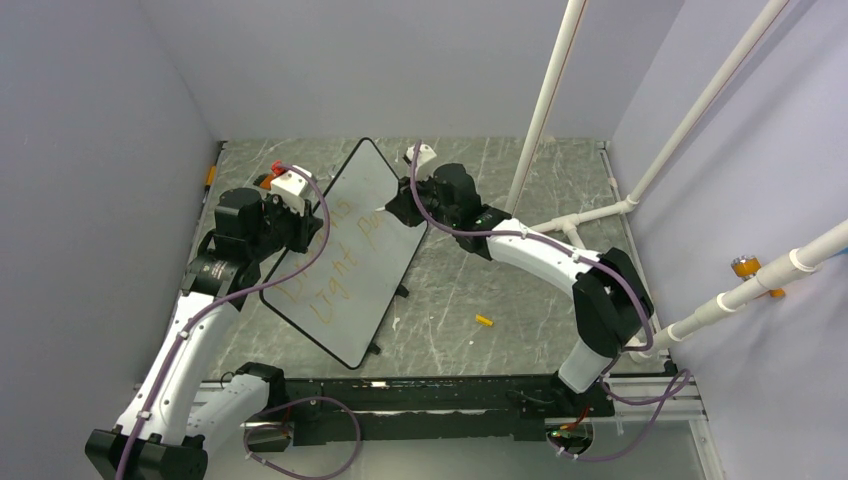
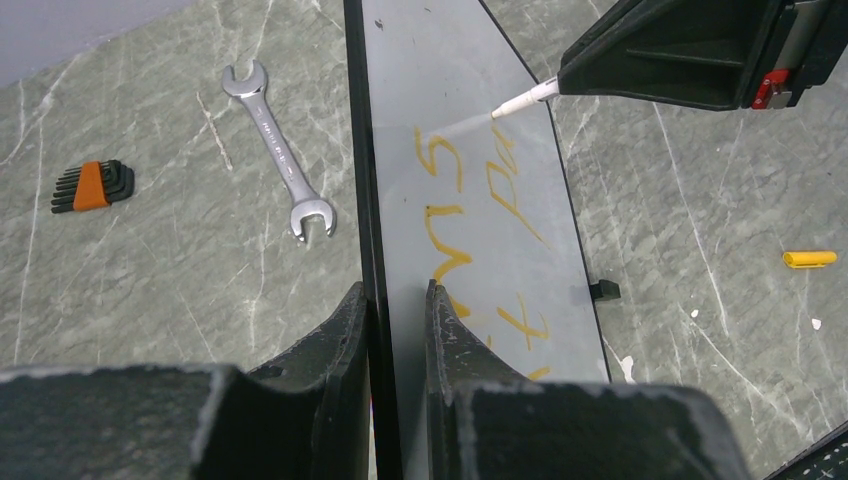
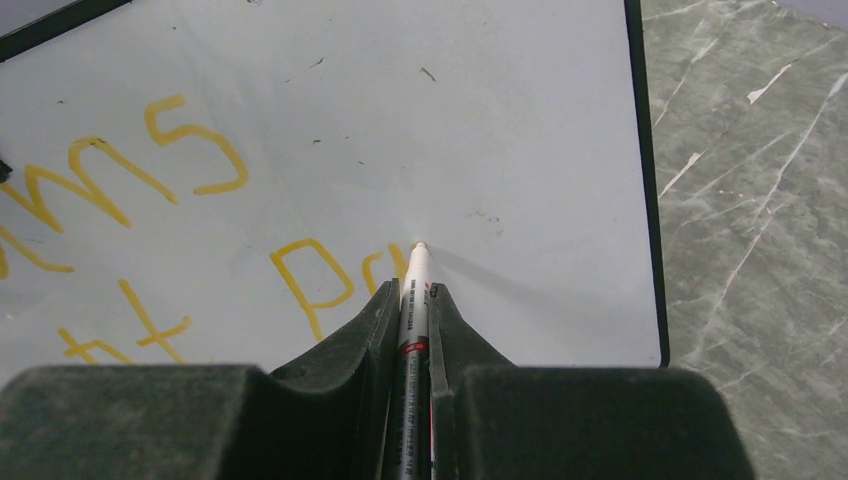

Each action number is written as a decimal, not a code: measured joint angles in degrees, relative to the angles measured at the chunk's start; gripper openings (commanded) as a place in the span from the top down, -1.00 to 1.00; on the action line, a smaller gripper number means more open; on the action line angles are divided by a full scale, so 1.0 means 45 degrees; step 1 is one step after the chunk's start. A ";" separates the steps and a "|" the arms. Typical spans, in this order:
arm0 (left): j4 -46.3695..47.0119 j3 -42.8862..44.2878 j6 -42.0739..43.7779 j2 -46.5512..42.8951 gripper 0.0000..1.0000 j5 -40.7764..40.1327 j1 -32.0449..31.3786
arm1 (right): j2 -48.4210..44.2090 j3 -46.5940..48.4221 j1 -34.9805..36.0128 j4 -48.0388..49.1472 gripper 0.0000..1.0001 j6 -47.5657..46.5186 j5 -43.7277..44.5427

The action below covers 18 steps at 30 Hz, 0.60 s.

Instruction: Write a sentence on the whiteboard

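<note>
The whiteboard (image 1: 345, 255) stands tilted on its long edge, propped off the table. My left gripper (image 2: 396, 290) is shut on its black-rimmed left edge, one finger on each face. My right gripper (image 3: 414, 285) is shut on a white marker (image 3: 417, 265) whose tip touches the whiteboard (image 3: 500, 120) just right of the orange-yellow letters "Pa". The sentence (image 3: 296, 297) shows as two lines, the upper ending in "ms" and the lower reading "Light Pa" (image 1: 330, 298). In the left wrist view the marker (image 2: 525, 98) comes in from the right gripper (image 2: 690, 50) at the top right.
A steel wrench (image 2: 280, 150) and an orange-clipped hex key set (image 2: 92, 187) lie on the table left of the board. A yellow marker cap (image 1: 484, 321) lies to the right. White pipes (image 1: 545, 100) rise at the back right, and walls close in three sides.
</note>
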 measured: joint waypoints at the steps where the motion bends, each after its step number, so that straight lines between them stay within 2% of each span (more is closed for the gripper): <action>1: 0.0010 -0.0005 0.0000 0.0000 1.00 -0.0005 0.0000 | 0.0034 0.0039 -0.0015 0.0005 1.00 0.0000 -0.0005; 18: 0.0005 0.0000 -0.0010 0.0000 1.00 -0.0029 0.0000 | 0.0447 0.0675 -0.0291 -0.0029 1.00 -0.0068 0.0049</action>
